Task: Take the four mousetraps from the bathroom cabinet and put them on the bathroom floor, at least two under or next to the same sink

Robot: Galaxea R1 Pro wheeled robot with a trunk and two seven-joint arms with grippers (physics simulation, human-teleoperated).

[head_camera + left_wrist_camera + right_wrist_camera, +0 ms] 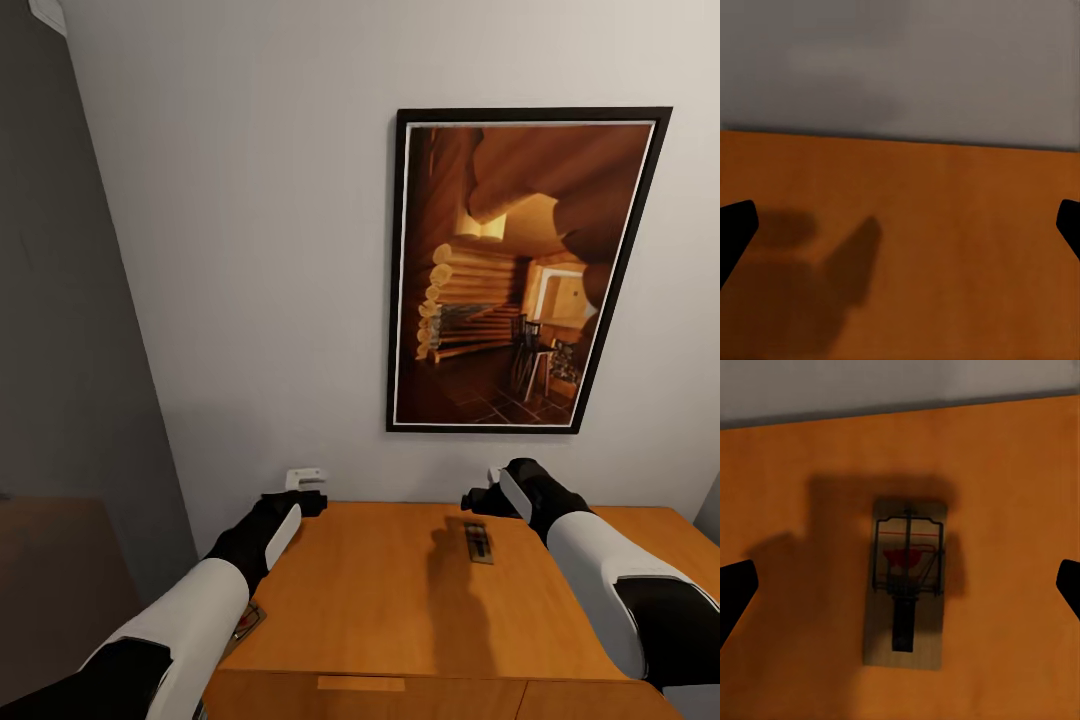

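The orange-brown cabinet (380, 610) stands against the wall right in front of me. One mousetrap (478, 542) lies flat on its top, a tan board with dark wire and a red mark (904, 585). My right gripper (492, 492) hovers above it, open, with its dark fingertips (736, 585) wide on either side and touching nothing. My left gripper (305, 479) is open over the bare back left of the cabinet top (945, 247). A second mousetrap (248, 621) peeks out beside my left forearm at the cabinet's left edge.
A large framed picture of a log cabin interior (525, 270) hangs on the pale wall above the cabinet. A dark grey wall (60, 330) runs along the left. A wooden bar handle (360, 684) shows on the cabinet front.
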